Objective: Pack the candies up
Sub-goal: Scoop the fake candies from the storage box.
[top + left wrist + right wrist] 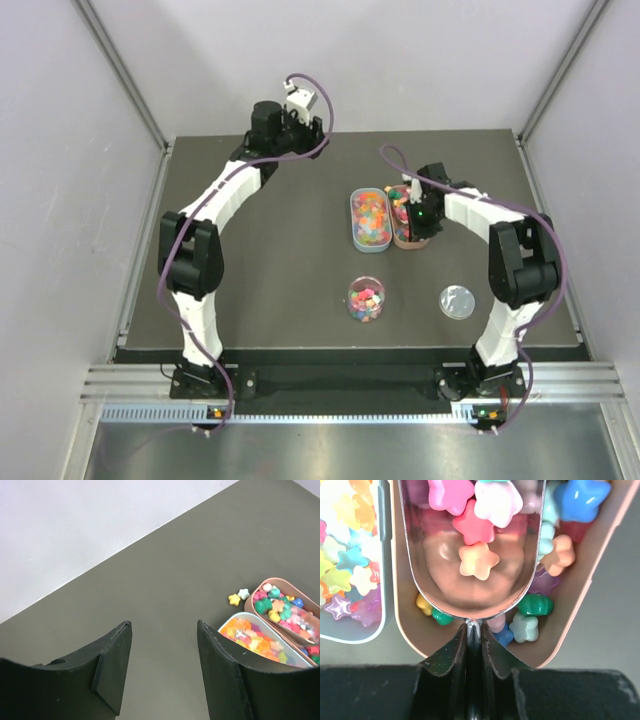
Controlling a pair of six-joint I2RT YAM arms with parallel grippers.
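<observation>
The candies are small star-shaped sweets in mixed colours. Some fill a pale blue tray and a pink tray, and some sit in a clear round cup. My right gripper is shut on the handle of a shiny metal scoop. The scoop lies in the pink tray and holds a few candies. My left gripper is open and empty near the middle of the table's back edge, over bare mat. Both trays show at the right of the left wrist view, the pink one behind the blue one.
The cup's clear lid lies on the dark mat right of the cup. Two loose candies lie on the mat beside the pink tray's far end. White walls close in the table on three sides.
</observation>
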